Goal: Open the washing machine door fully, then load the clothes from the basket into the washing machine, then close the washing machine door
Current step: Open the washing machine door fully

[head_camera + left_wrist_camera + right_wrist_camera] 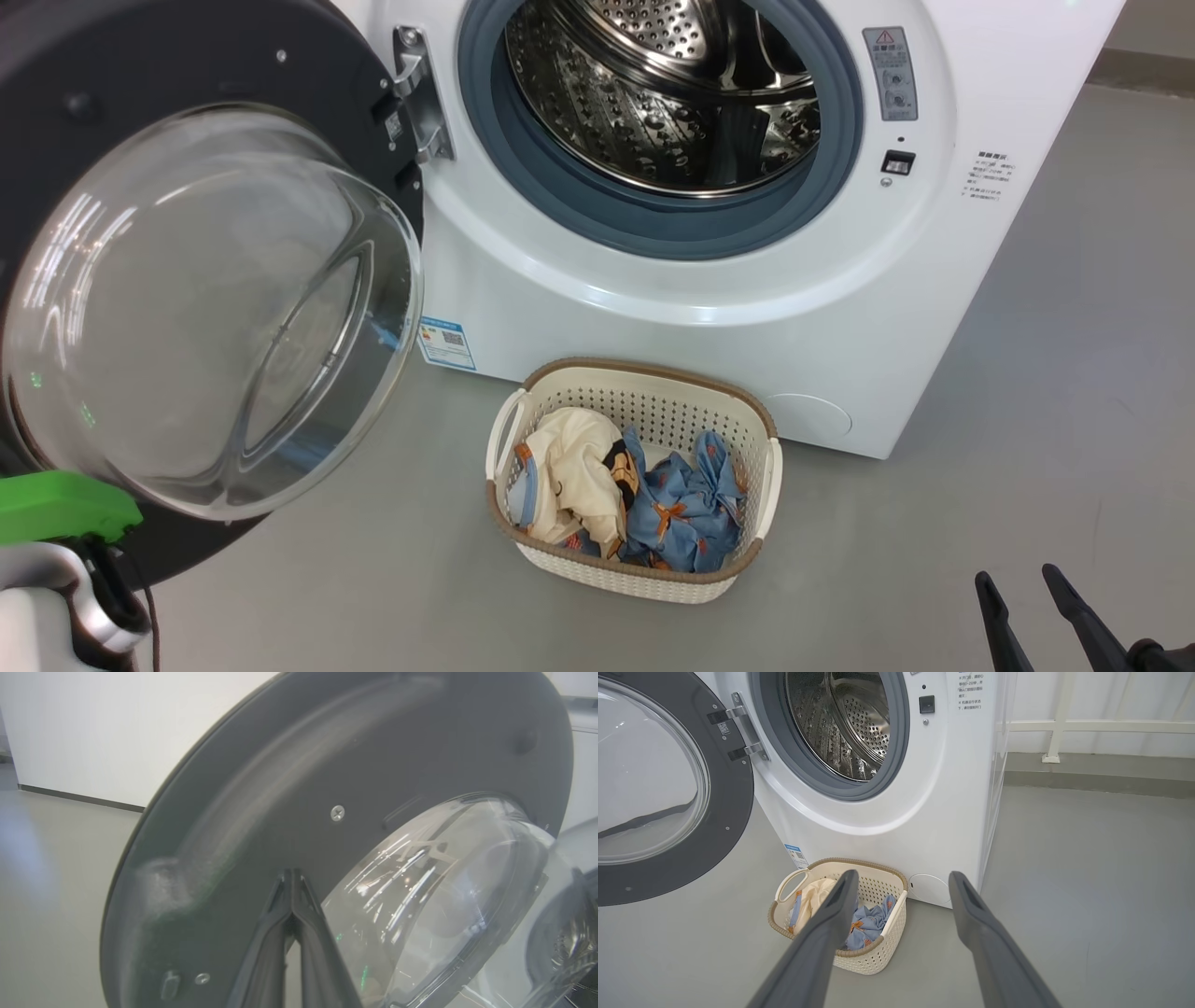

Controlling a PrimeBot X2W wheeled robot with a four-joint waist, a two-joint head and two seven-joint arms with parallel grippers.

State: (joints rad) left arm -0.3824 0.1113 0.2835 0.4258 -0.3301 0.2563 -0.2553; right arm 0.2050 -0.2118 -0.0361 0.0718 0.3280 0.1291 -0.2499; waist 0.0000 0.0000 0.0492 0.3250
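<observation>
The washing machine door (187, 308) stands swung out on its hinge at the left of the opening. Its glass bowl bulges toward the robot, and its dark inner rim is turned away from the washing machine (653, 308). The steel drum (653, 93) inside the grey gasket (672, 229) is fully exposed, and no garment shows in the part of it that can be seen.

The left tool (292, 877) is clenched, fingers pressed together with nothing between them. Its tip sits at the door's dark inner face, just beside the glass bowl. Whether it actually presses on the face cannot be told. If the door has any swing left, that closed tip would push it outward, away from the machine's front.

Below the opening, the basket (653, 373) sits on the floor (980, 420), close against the machine's front, with a white handle on each side. The clothes (635, 495) lie crumpled inside it, the cream piece to the left and the blue patterned ones to the right, in a heap with no clear long axis.

The right tool (1014, 575) is released, fingers spread wide and empty, low at the robot's right. The basket lies ahead of it and to its left, well apart, and its fingers point roughly toward the basket's right half. It looks the nearer arm for the first garment and would need to reach forward, left and down into the heap.
</observation>
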